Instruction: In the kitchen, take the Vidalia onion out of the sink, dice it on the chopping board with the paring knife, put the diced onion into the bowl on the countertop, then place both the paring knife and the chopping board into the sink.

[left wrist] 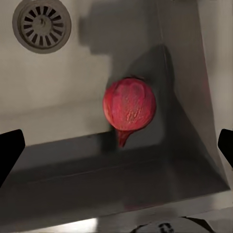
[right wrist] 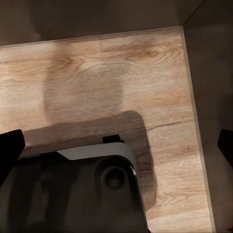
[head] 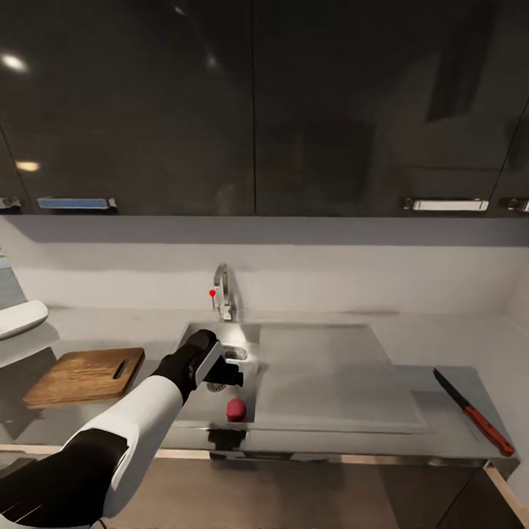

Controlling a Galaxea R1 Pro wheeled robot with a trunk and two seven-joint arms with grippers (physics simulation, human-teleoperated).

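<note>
Left gripper (head: 234,373) hangs over the grey steel sink (head: 220,334), lined up for the pick.

Its jaws stand wide apart and hold nothing; the small rounded pinkish-red Vidalia onion (left wrist: 129,105) lies between and below them, against the basin's near wall, untouched. Farther off, the brown wooden chopping board (head: 84,375) waits to the gripper's left and the red-handled paring knife (head: 474,411) well to its right.
</note>
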